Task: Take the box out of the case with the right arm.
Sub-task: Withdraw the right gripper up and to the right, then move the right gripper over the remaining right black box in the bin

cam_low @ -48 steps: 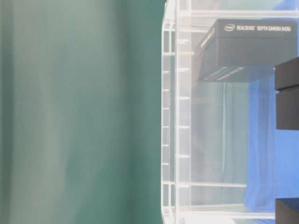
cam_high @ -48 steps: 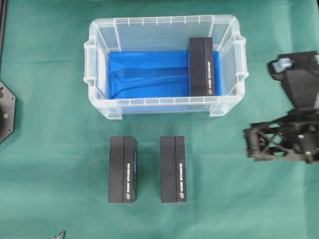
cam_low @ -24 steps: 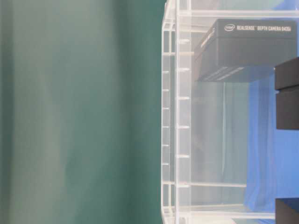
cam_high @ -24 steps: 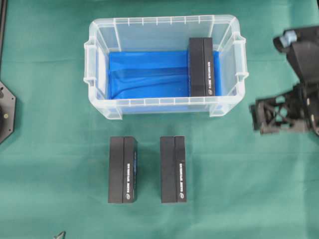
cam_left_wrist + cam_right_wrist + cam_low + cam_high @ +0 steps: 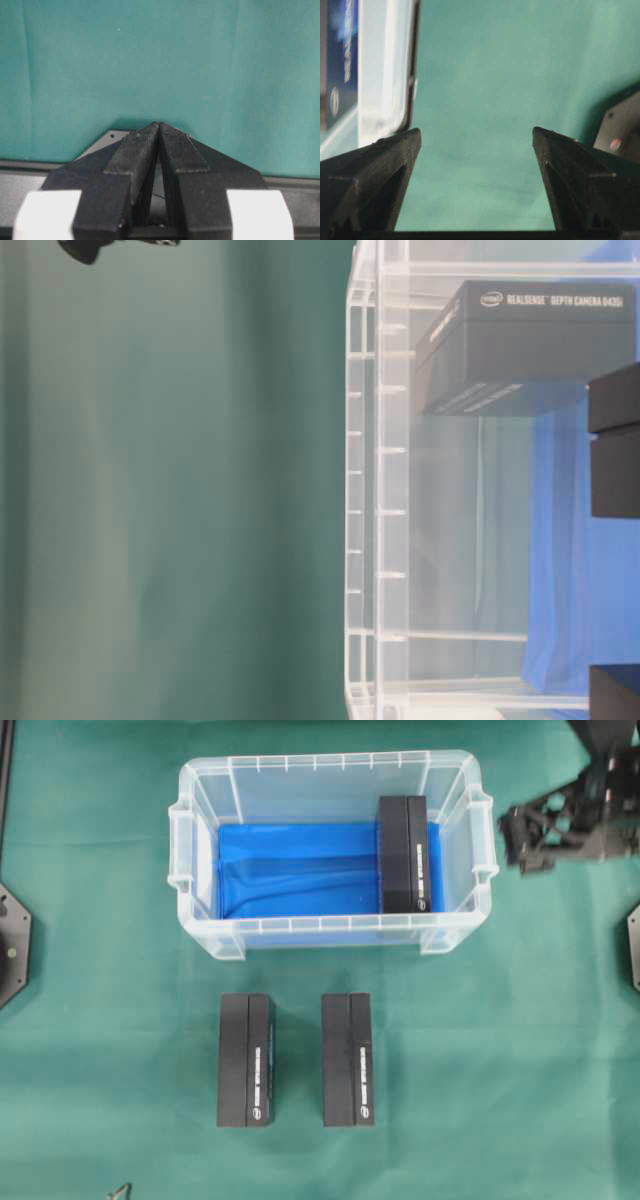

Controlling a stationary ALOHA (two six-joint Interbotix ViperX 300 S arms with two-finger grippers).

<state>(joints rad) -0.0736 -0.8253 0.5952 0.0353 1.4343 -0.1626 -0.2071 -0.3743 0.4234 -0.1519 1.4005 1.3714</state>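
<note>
The clear plastic case with a blue sheet on its bottom stands at the back middle of the green cloth. One black box lies inside it against the right wall; the table-level view shows this box through the case wall. My right gripper hovers outside the case, just right of its right handle, open and empty. In the right wrist view its wide-apart jaws frame bare cloth, with the case rim at the left. My left gripper is shut with nothing in it.
Two more black boxes lie side by side on the cloth in front of the case. A black arm base sits at the left edge, and another base plate at the right edge.
My right gripper has moved away from the front right corner of the case toward the back, and is now level with the case's right handle. It stays open. The boxes have not moved.
</note>
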